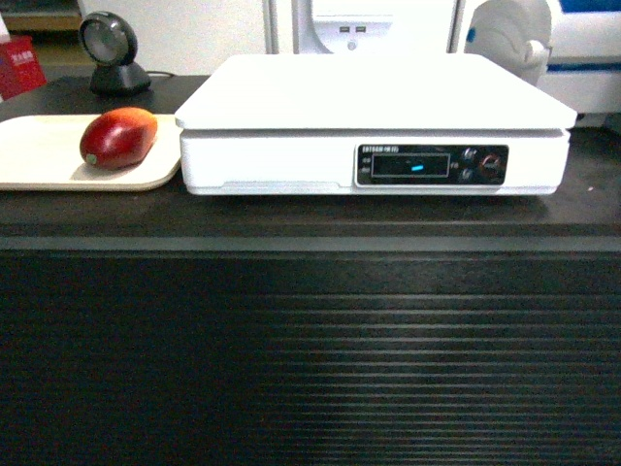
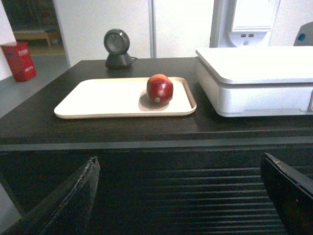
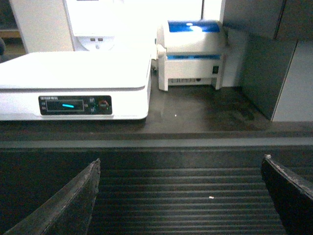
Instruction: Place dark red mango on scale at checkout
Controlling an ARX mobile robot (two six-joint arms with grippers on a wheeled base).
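Mango [image 1: 118, 138], dark red, lies on a beige tray [image 1: 39, 155] just left of the white scale [image 1: 374, 121] on the black checkout [image 1: 310, 349] in the head view. Left wrist view: the left gripper [image 2: 181, 196] is spread wide and empty, low before the ribbed counter front. Right wrist view: the right gripper [image 3: 181, 196] is likewise wide apart, holding nothing, facing the scale and a white-and-blue printer [image 3: 193, 54].
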